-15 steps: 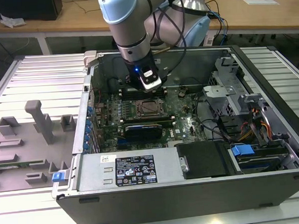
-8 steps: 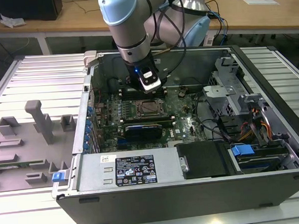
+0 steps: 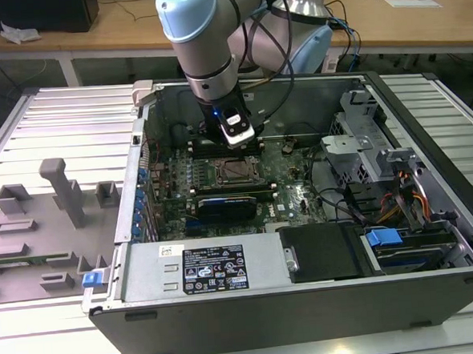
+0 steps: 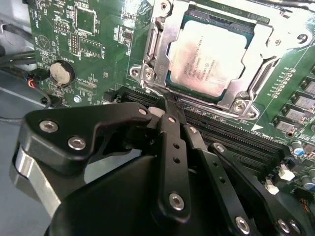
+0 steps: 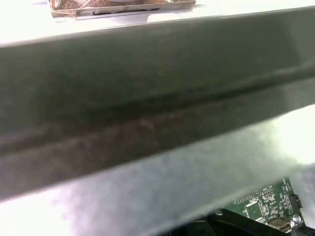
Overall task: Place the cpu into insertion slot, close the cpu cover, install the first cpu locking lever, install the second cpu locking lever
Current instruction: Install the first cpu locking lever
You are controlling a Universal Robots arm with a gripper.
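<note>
- In the exterior view, a grey fixture tray (image 3: 39, 229) lies outside the computer case (image 3: 309, 317), well to the exterior view's left of the insertion slot (image 3: 238, 170).
- The case walls hem the slot in on all sides.
- A coin battery (image 4: 61, 73) sits apart from the slot, with bare board between.
- The gripper (image 4: 167, 105) has its fingers drawn together at the slot's edge. Whether they pinch a lever is hard to make out.
- The cpu (image 4: 211, 54) sits in the slot, with the cpu cover (image 4: 160, 46) flat around it.
- Memory slots (image 4: 231, 135) run just beside the slot, partly hidden under the gripper.
- A drive cage (image 3: 363, 149) stands to the exterior view's right of the slot.
</note>
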